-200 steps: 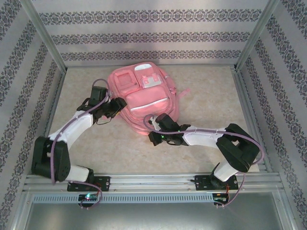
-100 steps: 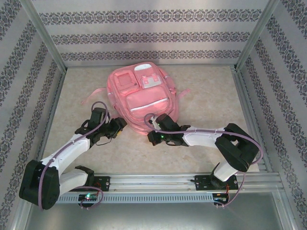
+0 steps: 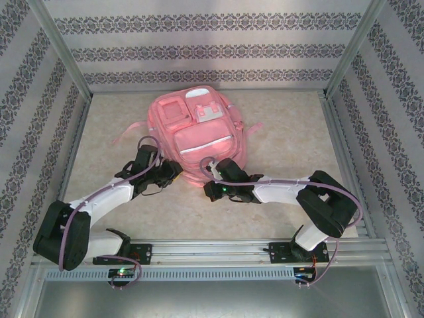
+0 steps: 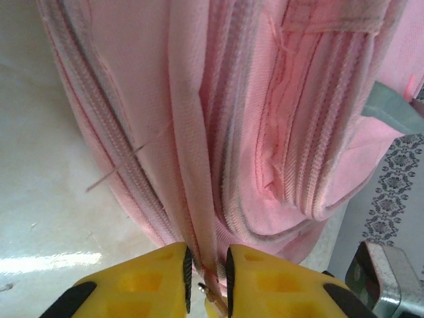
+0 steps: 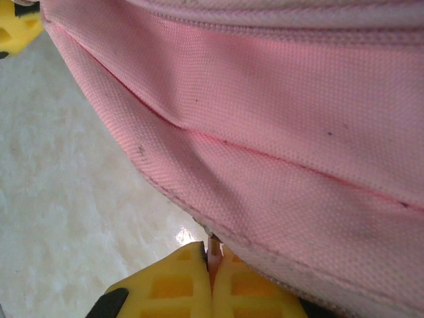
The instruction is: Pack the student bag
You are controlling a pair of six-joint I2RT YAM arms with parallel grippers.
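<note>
The student bag (image 3: 199, 129) is a large pink backpack lying flat on the pale tabletop with its front pockets facing up. My left gripper (image 3: 173, 171) is at the bag's lower left corner. In the left wrist view its yellow fingers (image 4: 152, 278) are around a pink zipper band and a small metal pull of the bag (image 4: 278, 132), and the left gripper (image 4: 207, 255) is still closing on it. My right gripper (image 3: 207, 177) sits at the bag's bottom edge. The right wrist view shows the right gripper (image 5: 213, 248) shut on a small pink pull tab under the bag's seam (image 5: 278, 119).
A pink strap (image 3: 129, 132) trails off the bag's left side and another strap (image 3: 255, 126) off its right. Patterned walls with metal posts (image 3: 63, 46) enclose the table. A metal rail (image 3: 212, 248) runs along the near edge.
My left arm has swung right and toward the bag's lower left corner, and its jaws are closing on the zipper band. The right arm and the bag have stayed put.
</note>
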